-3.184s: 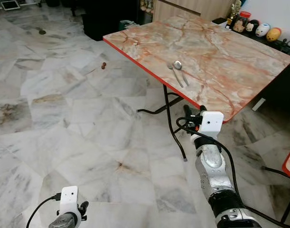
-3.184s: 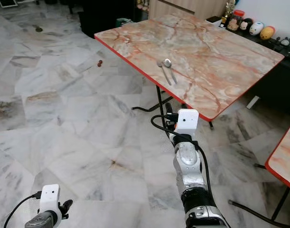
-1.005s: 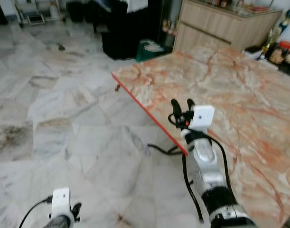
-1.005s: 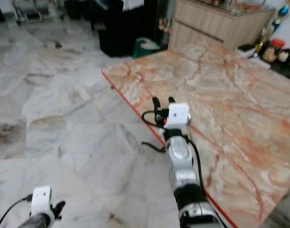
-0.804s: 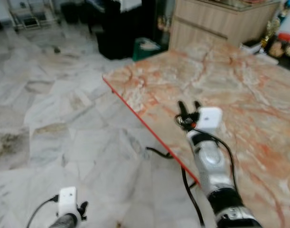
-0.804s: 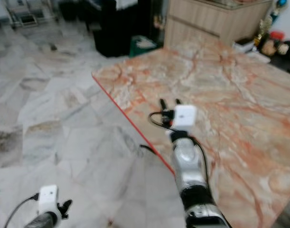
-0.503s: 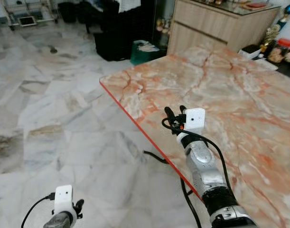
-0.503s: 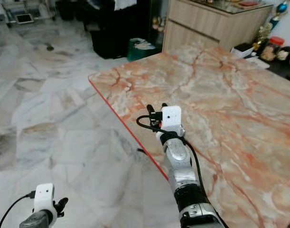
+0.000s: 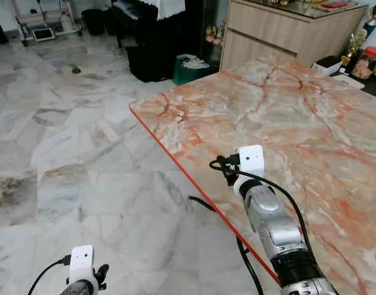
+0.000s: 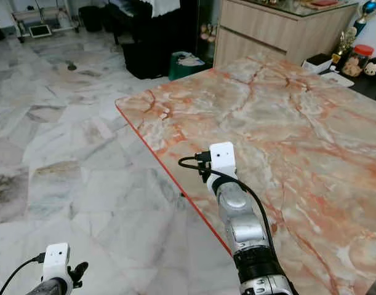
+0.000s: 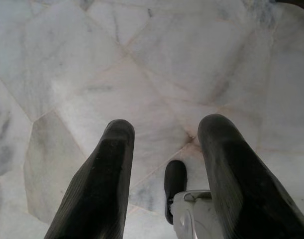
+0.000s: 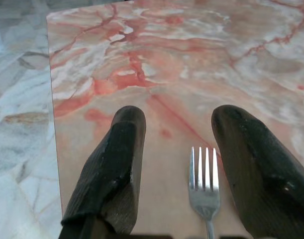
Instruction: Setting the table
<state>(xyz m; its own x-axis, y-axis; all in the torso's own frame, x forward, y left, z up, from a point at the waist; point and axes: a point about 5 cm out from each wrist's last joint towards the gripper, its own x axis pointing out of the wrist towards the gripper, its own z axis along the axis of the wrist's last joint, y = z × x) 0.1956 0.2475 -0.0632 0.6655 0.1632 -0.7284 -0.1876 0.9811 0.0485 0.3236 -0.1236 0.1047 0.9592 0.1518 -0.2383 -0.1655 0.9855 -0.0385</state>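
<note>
Fork (image 12: 205, 188) lies flat on the pink marble table (image 9: 298, 117) close to its red near edge, tines pointing away from the wrist camera, sitting in the gap between the right gripper (image 12: 177, 129) fingers but closer to one of them; fingers spread wide, holding nothing, no contact visible. Right arm reaches over the table edge, its white wrist camera (image 9: 250, 161) above the tabletop. Left gripper (image 11: 166, 132) hangs low over the grey marble floor (image 9: 83, 135), fingers wide apart and empty.
</note>
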